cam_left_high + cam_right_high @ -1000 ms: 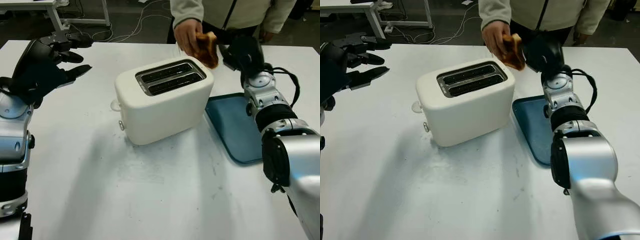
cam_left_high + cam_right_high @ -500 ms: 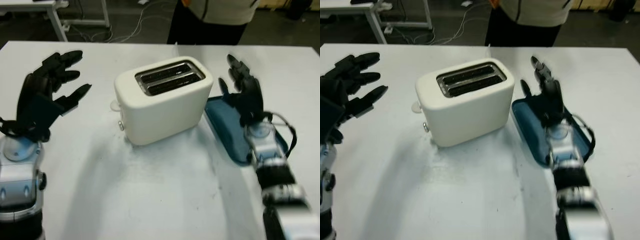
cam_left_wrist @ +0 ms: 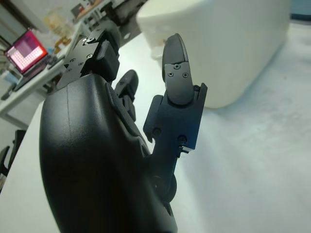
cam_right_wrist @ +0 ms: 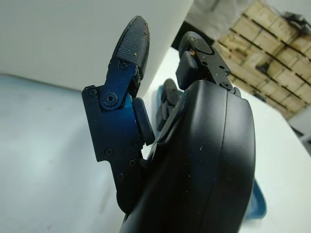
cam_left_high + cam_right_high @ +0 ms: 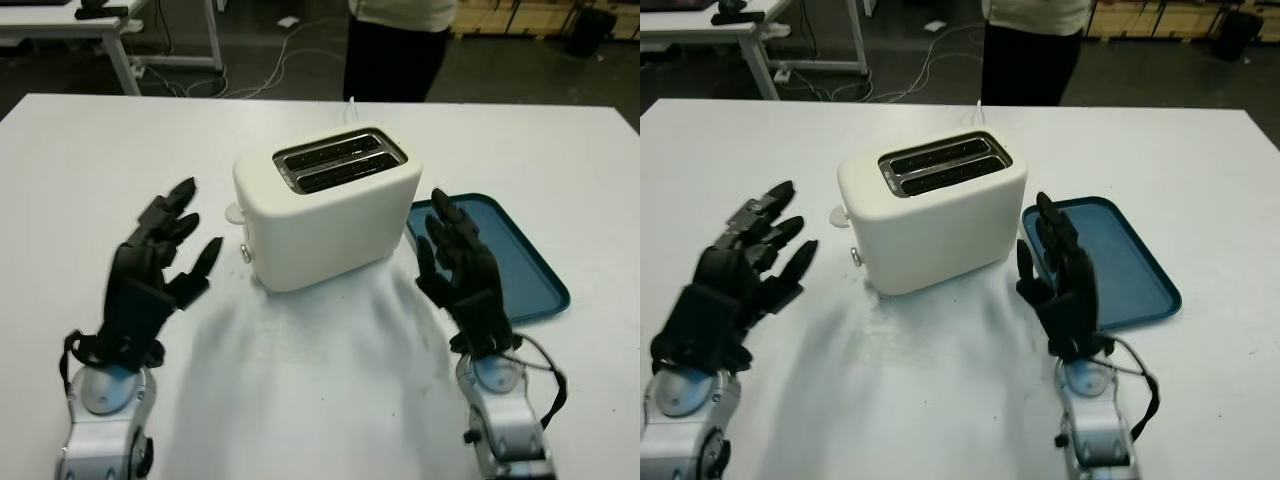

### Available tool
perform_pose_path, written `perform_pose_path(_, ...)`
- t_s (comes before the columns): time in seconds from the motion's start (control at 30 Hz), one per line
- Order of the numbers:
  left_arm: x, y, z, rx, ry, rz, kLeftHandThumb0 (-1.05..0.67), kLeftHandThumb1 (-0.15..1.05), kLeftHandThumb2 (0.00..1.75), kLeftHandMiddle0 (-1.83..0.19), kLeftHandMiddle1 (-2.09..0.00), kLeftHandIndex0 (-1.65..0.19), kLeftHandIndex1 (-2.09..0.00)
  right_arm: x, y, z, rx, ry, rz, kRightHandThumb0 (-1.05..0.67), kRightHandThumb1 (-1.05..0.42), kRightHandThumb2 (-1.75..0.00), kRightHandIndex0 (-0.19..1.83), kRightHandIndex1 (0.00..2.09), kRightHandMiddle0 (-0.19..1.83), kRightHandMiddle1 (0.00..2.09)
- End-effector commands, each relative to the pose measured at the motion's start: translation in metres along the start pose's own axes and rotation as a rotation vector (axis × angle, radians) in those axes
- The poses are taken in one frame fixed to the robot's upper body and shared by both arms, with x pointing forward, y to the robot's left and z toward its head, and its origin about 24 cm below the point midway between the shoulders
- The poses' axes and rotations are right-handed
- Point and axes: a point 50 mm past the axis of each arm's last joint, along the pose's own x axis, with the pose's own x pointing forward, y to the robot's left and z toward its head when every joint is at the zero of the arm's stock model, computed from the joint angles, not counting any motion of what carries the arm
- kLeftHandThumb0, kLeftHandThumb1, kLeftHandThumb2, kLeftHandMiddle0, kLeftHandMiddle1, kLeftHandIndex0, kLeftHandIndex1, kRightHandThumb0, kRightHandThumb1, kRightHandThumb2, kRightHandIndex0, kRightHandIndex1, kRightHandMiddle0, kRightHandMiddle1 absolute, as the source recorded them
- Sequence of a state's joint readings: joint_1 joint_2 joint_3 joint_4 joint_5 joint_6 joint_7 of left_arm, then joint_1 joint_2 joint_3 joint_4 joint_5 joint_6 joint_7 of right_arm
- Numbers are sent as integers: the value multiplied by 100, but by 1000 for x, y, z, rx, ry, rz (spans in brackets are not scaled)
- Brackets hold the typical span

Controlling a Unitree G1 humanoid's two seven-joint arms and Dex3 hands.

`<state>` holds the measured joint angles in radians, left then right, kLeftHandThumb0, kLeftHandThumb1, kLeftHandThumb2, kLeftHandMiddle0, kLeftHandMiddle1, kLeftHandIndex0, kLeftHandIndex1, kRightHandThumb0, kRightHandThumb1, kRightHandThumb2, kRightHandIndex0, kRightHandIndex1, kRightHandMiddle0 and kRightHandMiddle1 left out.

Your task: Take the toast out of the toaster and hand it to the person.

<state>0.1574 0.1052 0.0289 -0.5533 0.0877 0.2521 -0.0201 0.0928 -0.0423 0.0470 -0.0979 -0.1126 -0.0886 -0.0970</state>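
Both hands open beside toaster (image 5: 325, 205)

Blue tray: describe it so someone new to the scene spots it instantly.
Start at the white table and find the white toaster near its middle. The tray lies flat beside the toaster, on the robot's right, past the open right hand. It is the one blue, shallow, rimmed thing there.
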Motion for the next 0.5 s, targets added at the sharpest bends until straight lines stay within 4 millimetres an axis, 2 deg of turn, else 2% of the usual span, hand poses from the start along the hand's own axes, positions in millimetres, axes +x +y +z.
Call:
perform_pose_path(0.0,-1,0,-2,4,-15,33,-41,92,58,-6,-50,-22,-8,1,1,4,13,-34,-13,-64,-92,-70,25,3,25,1)
perform_pose_path(0.17,-1,-2,-2,23,-28,49,-46,92,62,-5,-48,-21,-7,2,3,3,33,9,-10,-66,-92,-70,22,1,22,0)
perform_pose_path(0.27,2,-3,-5,39,-58,47,-53,92,71,-7,-48,-23,-7,5,8,-4,75,36,-2,-60,-92,-69,23,1,24,1)
perform_pose_path(0.33,5,-4,-6,2,-76,30,-57,92,78,-5,-48,-22,-6,6,12,-8,94,44,7,-54,-92,-68,25,2,26,2)
perform_pose_path(0.47,8,-8,-5,-83,-96,33,-56,92,83,-1,-47,-18,-4,7,16,-3,117,44,13,-55,-92,-68,24,2,25,1)
